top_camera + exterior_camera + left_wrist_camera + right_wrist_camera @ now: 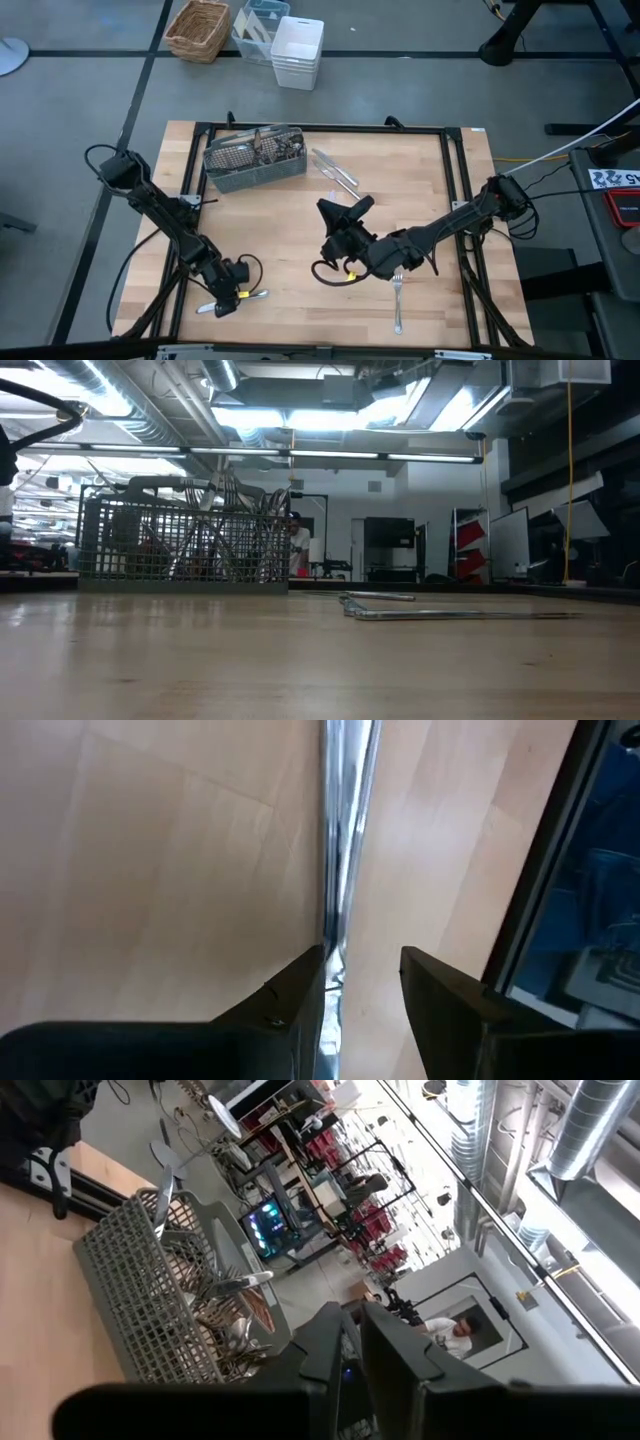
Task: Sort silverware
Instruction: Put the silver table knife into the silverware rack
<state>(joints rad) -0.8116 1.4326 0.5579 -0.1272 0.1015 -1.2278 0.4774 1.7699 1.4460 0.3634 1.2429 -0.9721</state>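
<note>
Left claw spread over utensil at near-left counter; right claw pressed together mid-counter; caddy far left. Risk: flat handle slips from grip

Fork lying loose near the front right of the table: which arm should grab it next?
Right, probably. The right gripper hangs mid-table, its arm passing just above the fork. The left gripper is low over another utensil at front left, fingers straddling it.
</note>
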